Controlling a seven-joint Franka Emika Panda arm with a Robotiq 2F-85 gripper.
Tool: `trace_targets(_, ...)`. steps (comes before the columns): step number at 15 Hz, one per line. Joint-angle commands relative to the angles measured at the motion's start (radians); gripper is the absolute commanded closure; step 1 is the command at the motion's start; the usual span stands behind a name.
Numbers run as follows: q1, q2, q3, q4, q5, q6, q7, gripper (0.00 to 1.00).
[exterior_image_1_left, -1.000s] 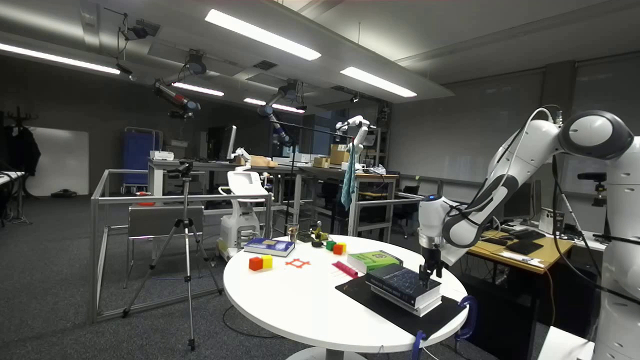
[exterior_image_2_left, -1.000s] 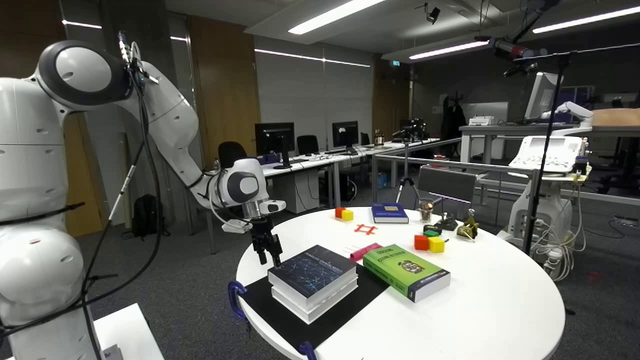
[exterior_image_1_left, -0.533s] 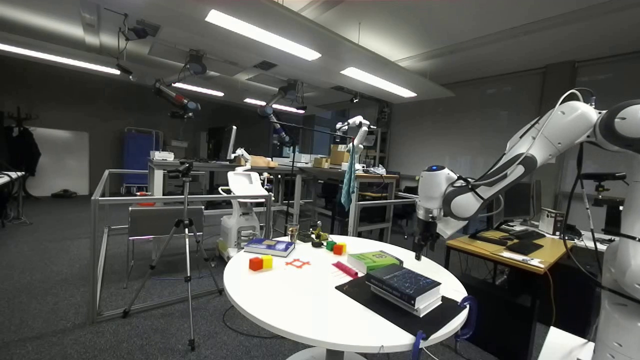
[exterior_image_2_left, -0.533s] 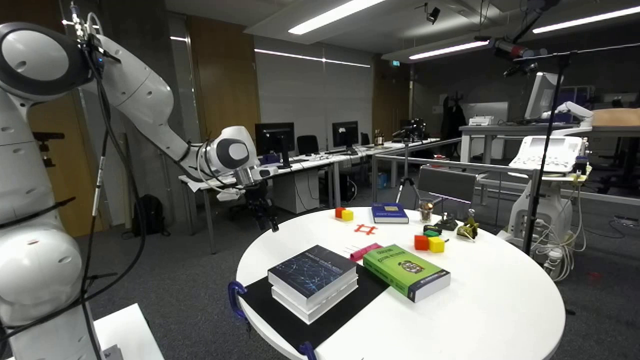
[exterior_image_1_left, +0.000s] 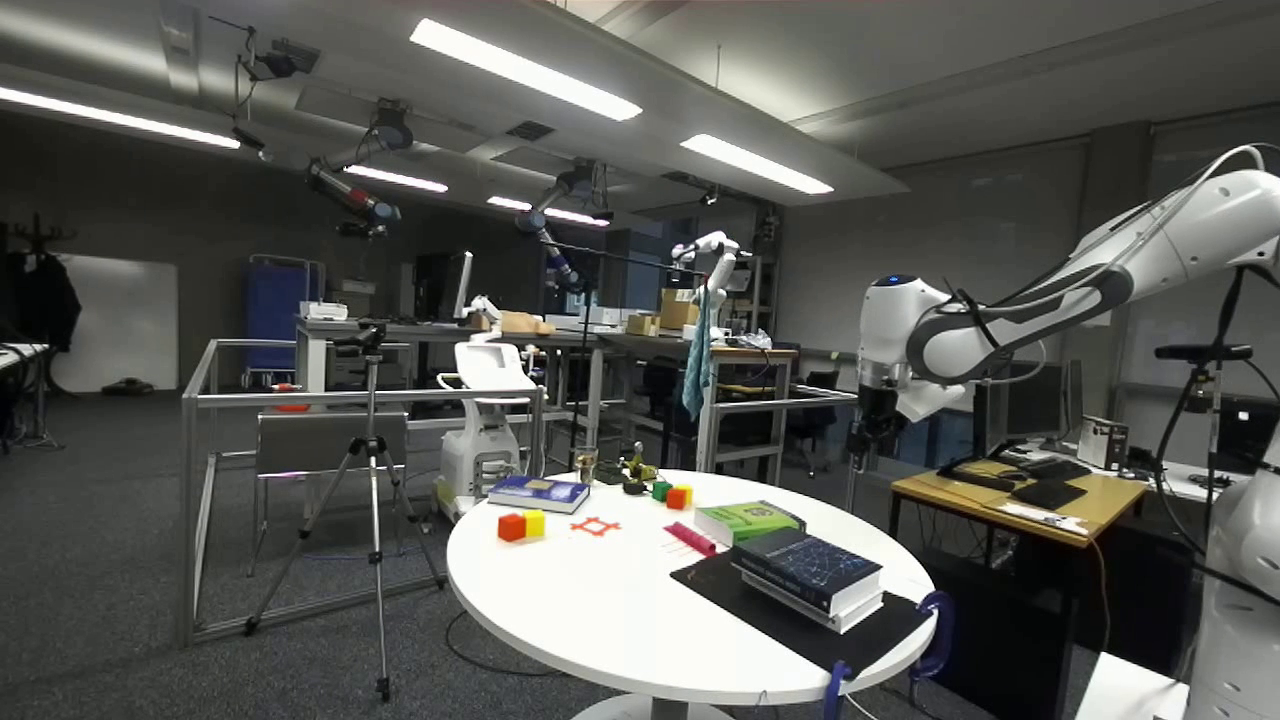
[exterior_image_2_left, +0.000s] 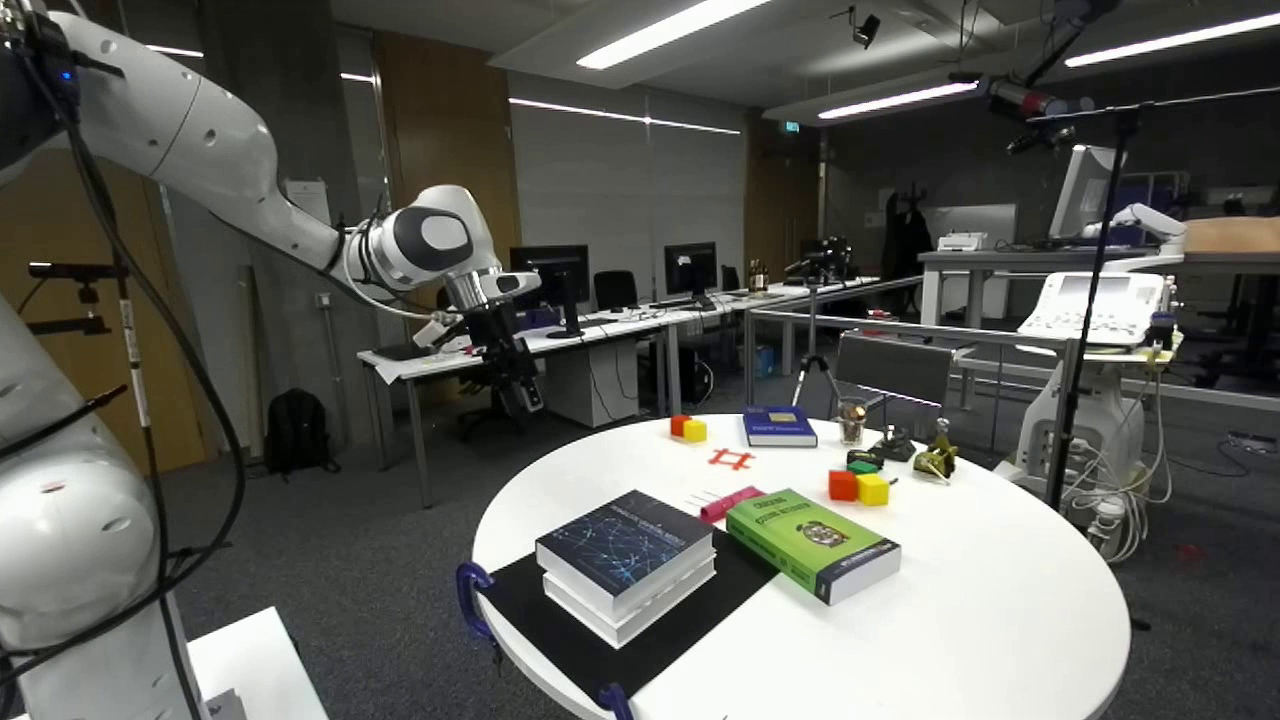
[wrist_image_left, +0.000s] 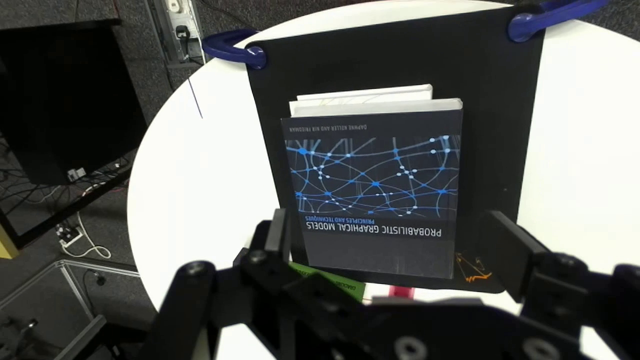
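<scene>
A robot gripper (wrist_image_left: 390, 225), its fingers (wrist_image_left: 515, 255) spread wide, hangs raised and well apart from a dark textbook (wrist_image_left: 375, 175), "Probabilistic Graphical Models," lying flat on a second book (exterior_image_2_left: 655, 610) whose pale side juts slightly past it. The pair rests on a black mat (wrist_image_left: 505, 125) held at the rim of a round white table (wrist_image_left: 190, 190) by two blue clamps (wrist_image_left: 522, 27), bare tabletop stretching along both sides. Beyond, in an exterior view, lie a green book (exterior_image_2_left: 812, 540) and a pink roll (exterior_image_2_left: 730, 503); farther back, a blue book (exterior_image_2_left: 780, 427) and, past the table's edge, a desk (exterior_image_2_left: 630, 322) bearing monitors (exterior_image_2_left: 548, 275).
</scene>
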Motion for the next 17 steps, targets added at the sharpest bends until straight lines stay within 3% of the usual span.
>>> trace_targets(1,-0.046,-0.086,0.028,-0.016,0.037,-0.071,-0.044,0.0)
trace_targets(17,-0.074,-0.083,0.043,-0.012,0.03,-0.073,-0.023,0.0)
